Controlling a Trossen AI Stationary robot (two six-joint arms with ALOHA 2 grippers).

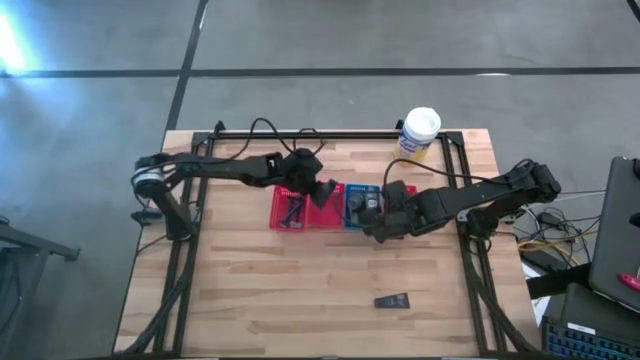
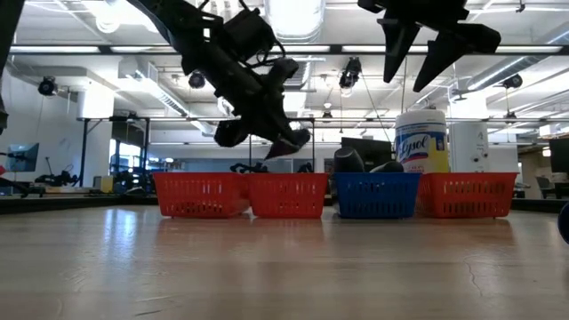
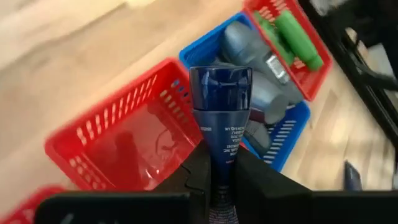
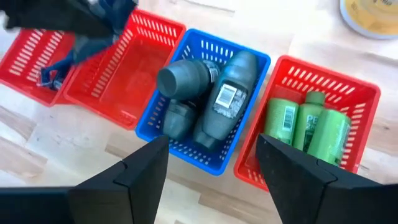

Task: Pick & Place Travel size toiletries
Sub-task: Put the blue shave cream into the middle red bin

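My left gripper [image 3: 221, 167] is shut on a dark blue small tube [image 3: 221, 118], held in the air over an empty red basket [image 3: 93, 127]. Beside that basket stands a blue basket [image 4: 200, 155] with grey-black tubes [image 4: 221, 102], then a red basket [image 4: 326, 79] with bright green bottles [image 4: 308, 127]. The end red basket [image 4: 25, 59] holds thin razors [image 4: 53, 71]. My right gripper [image 4: 211, 165] hangs open above the blue basket with nothing between its fingers. In the high view one more dark flat item [image 1: 393, 300] lies on the table near its front edge. My left gripper pinches the tube's narrow body [image 3: 221, 158], at the end away from the cap, between its two fingers. The cap [image 3: 221, 84] points away from the fingers, which slant downward. The tube is lifted clear, above the empty red basket.
A white-lidded yellow canister [image 1: 420, 132] stands at the table's far edge behind the baskets. The two arms are close together over the row of baskets [image 2: 329, 196]. Bare wooden table [image 1: 280, 290] stretches toward the near edge.
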